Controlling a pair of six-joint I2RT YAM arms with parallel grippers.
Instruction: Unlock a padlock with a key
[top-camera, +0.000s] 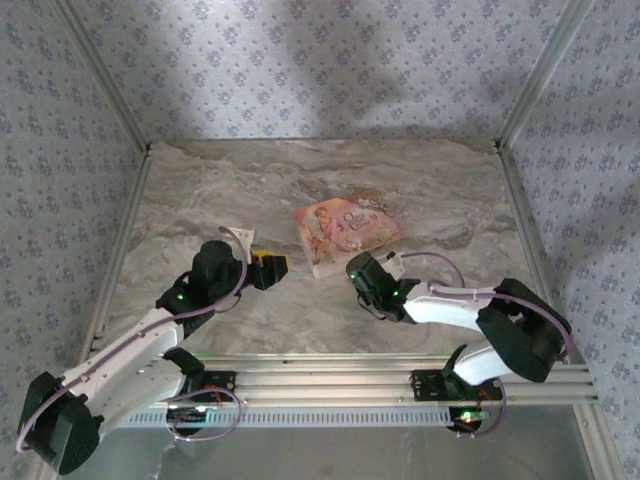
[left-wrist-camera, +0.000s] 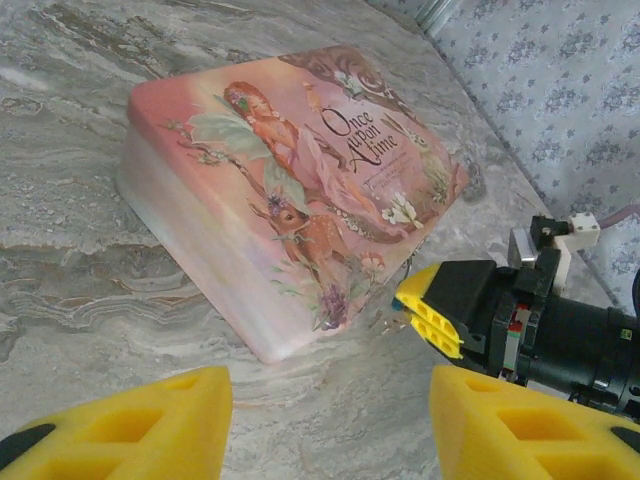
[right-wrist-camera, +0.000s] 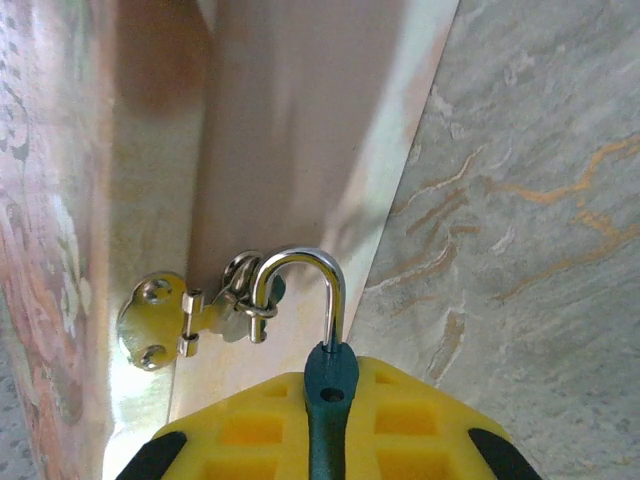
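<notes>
The padlock (right-wrist-camera: 331, 378) has a dark blue-green body and a chrome shackle (right-wrist-camera: 300, 258). My right gripper (right-wrist-camera: 330, 395) is shut on the body. The shackle stands open, its free leg hooked through the ring of a brass hasp (right-wrist-camera: 150, 320) on the side of the pink printed box (top-camera: 345, 232). In the left wrist view the right gripper (left-wrist-camera: 425, 315) sits at the box's near corner, a speck of the blue padlock (left-wrist-camera: 397, 304) at its tip. My left gripper (left-wrist-camera: 330, 400) is open, nothing between its yellow fingers (left-wrist-camera: 150, 420), a little short of the box (left-wrist-camera: 290, 180). The key is out of view.
The box lies flat at the middle of the marble table (top-camera: 230, 190). Patterned walls and metal frame posts (top-camera: 525, 100) close in the left, back and right. The left gripper (top-camera: 272, 266) stands off the left side of the box and the right gripper (top-camera: 358, 270) is at its front.
</notes>
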